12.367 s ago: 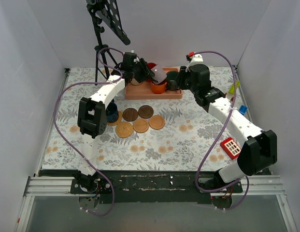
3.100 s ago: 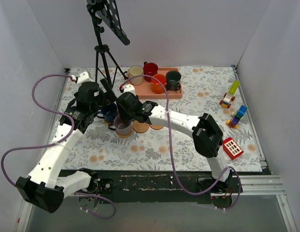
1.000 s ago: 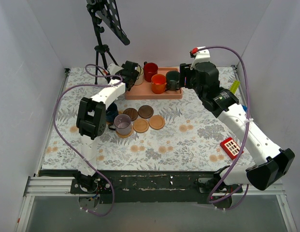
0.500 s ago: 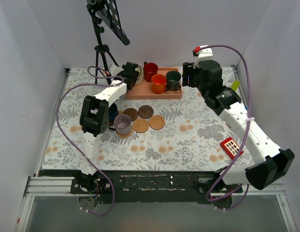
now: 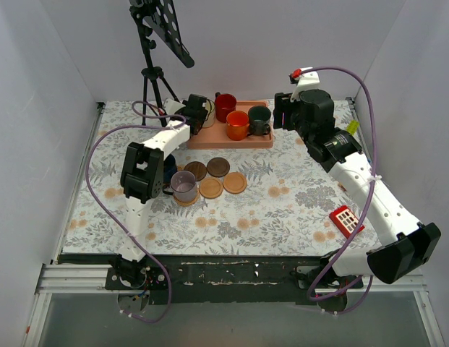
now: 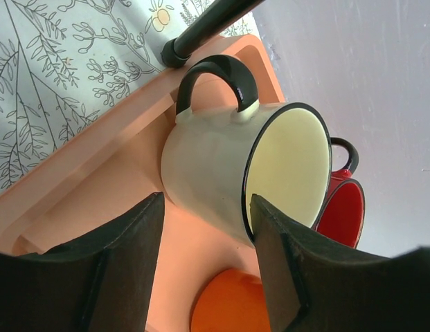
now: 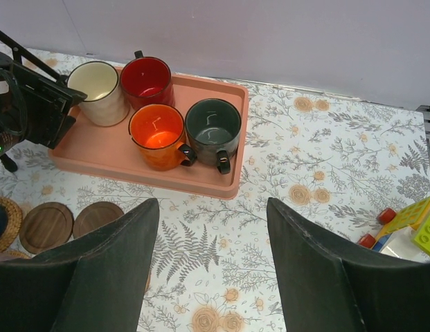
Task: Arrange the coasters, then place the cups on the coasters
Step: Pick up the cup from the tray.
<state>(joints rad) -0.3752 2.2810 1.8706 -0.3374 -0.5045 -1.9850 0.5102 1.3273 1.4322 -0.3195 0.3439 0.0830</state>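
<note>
Left claw (image 6: 206, 202) half spread, fingers flanking cream cup (image 6: 215, 173) on tray (image 6: 97, 180); contact unclear. Right claw (image 7: 210, 207) spread wide, empty, over worktop (image 7: 305, 242). Red cup (image 7: 147, 77), orange cup (image 7: 156, 131), green cup (image 7: 213, 124) on tray. Lilac cup (image 5: 184, 184) on coaster (image 5: 186, 202). Navy cup (image 5: 167, 172) mostly hidden behind left arm. Four coasters (image 5: 217, 167) bare.

I count six cups (image 7: 213, 128): four stand in the one pink tray (image 7: 201, 181), plus a lilac cup (image 5: 184, 184) and a navy cup (image 5: 167, 172). Six coasters (image 5: 218, 167): four bare, two under cups. One red toy block (image 5: 345, 220), one brick toy car (image 7: 412, 218), one black stand (image 5: 166, 29).
</note>
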